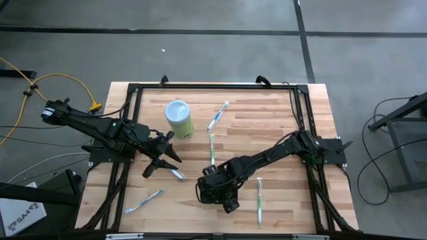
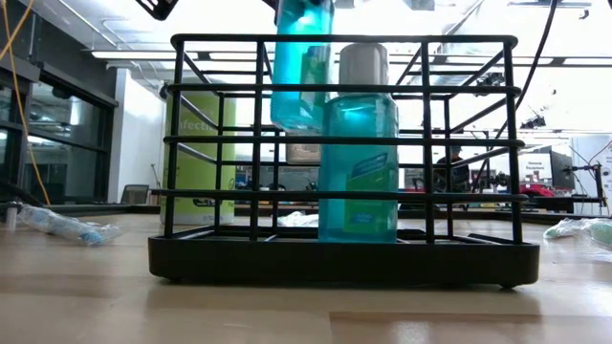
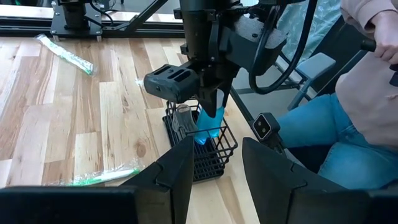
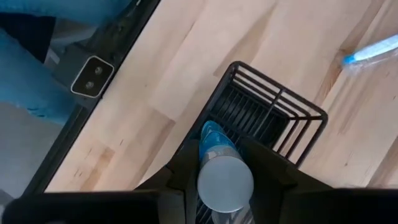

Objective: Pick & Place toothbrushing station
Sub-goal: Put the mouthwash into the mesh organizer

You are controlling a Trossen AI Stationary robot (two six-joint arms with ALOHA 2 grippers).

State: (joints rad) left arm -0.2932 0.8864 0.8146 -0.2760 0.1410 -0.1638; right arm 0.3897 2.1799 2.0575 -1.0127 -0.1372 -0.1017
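Toothbrushing station (image 2: 344, 260), a black wire basket, sits directly beneath the right gripper (image 1: 215, 187) with one blue mouthwash bottle (image 2: 359, 162) standing upright inside. The right gripper is clenched around a second blue mouthwash bottle (image 2: 301, 67), whose lower end hangs within the wire walls, clear of the basket floor. The left gripper (image 1: 163, 157) hovers off to the side, fingers spread and empty, near a pale green cylinder (image 1: 179, 119).

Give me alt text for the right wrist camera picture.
The right gripper holds a blue bottle with a grey cap directly above a black wire basket on the wooden table. A wrapped toothbrush lies beside the basket.
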